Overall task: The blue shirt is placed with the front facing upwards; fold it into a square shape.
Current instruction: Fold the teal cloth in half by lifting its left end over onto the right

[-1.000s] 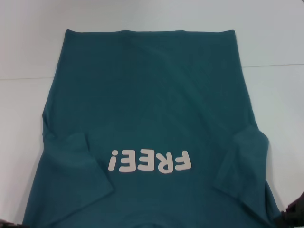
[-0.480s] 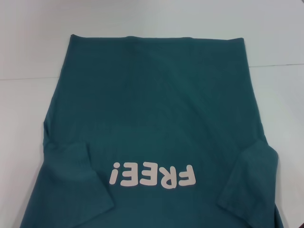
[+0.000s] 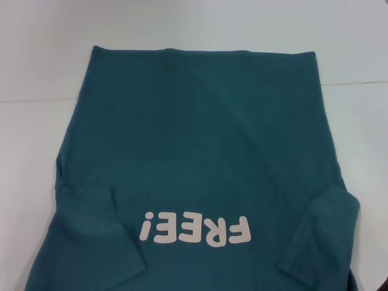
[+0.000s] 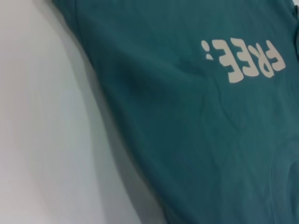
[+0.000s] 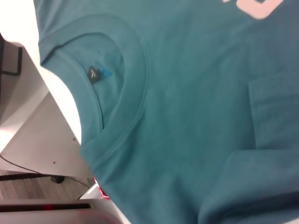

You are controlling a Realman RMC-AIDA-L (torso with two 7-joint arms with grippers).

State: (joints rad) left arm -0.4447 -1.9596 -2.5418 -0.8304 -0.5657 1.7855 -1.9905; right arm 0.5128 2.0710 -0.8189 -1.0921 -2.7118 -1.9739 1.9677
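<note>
The blue shirt (image 3: 200, 139) lies flat on the white table (image 3: 36, 151), front up. Its cream "FREE!" lettering (image 3: 194, 229) reads upside down near me, and the hem (image 3: 200, 51) is at the far side. Both short sleeves (image 3: 91, 236) (image 3: 324, 233) are folded inward over the body. The left wrist view shows the shirt (image 4: 187, 149) with the lettering (image 4: 243, 58) beside bare table (image 4: 42, 116). In the right wrist view the collar (image 5: 135, 70) and its small dark neck label (image 5: 96, 73) lie at the table's near edge. A sliver of the right gripper shows at the head view's lower right corner.
White table surface surrounds the shirt on the left, right and far sides, with a seam line (image 3: 357, 83) across it. Past the table's near edge (image 5: 51, 116), the right wrist view shows floor and a dark cable (image 5: 28, 168).
The shirt has slid a little toward me and to the right. The dark right gripper seen at the lower right corner a second ago has almost left the head view.
</note>
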